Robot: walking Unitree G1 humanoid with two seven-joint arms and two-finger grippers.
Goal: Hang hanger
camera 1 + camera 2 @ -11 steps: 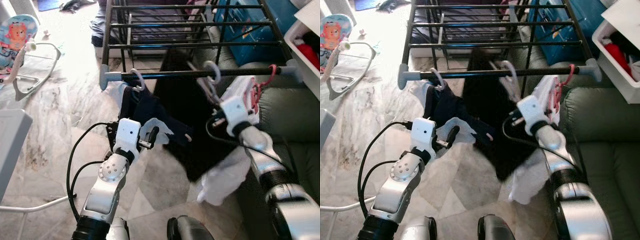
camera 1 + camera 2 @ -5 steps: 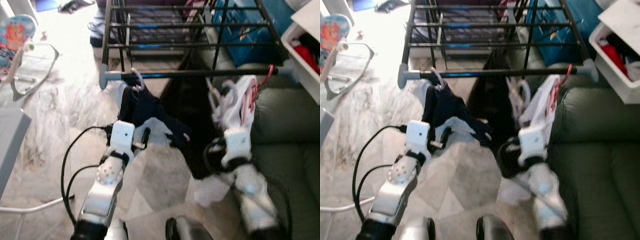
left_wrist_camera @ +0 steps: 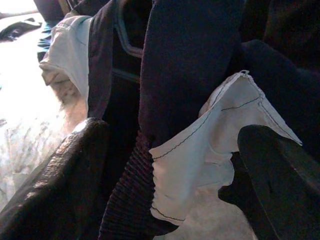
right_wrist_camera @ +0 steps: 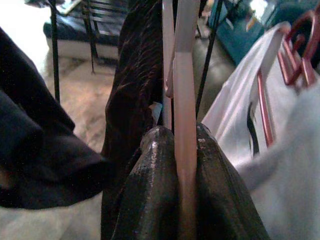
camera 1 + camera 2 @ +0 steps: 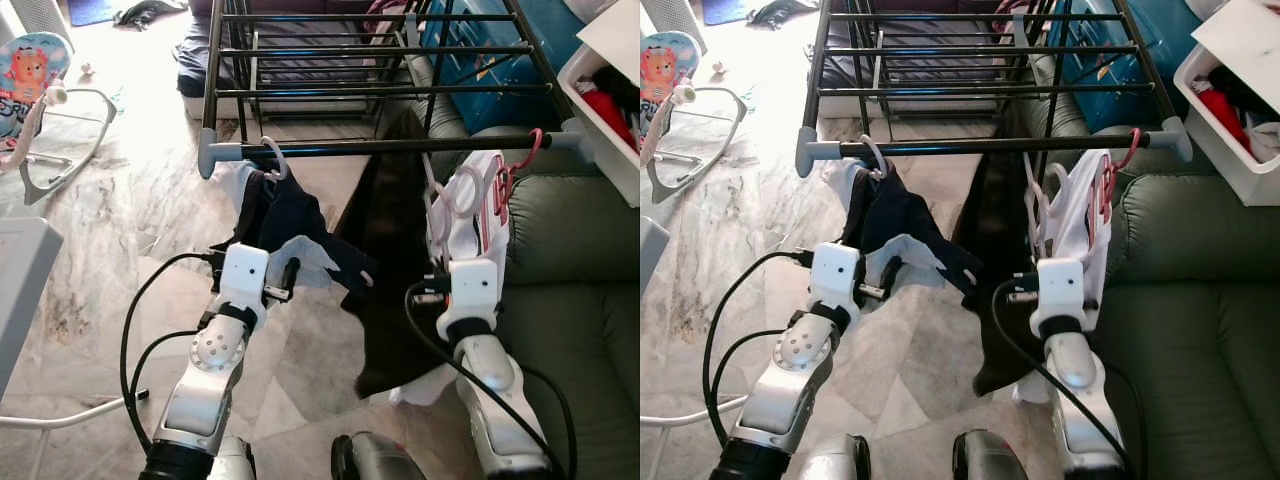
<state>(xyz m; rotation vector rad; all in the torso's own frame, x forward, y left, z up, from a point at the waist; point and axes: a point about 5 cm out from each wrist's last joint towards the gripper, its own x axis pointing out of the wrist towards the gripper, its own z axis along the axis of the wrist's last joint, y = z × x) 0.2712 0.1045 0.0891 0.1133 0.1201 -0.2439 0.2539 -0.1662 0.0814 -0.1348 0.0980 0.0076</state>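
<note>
From the left eye, the pale hanger hangs below the drying rack's front bar, beside a black garment; the left wrist shows the left claw spread open around a navy-and-white garment; the right wrist shows the right claw pinching the hanger's stem.

Dark garment between black fingers

You see a pale pink hanger, a black rack, a navy-and-white garment, and a grey-green sofa.
</note>
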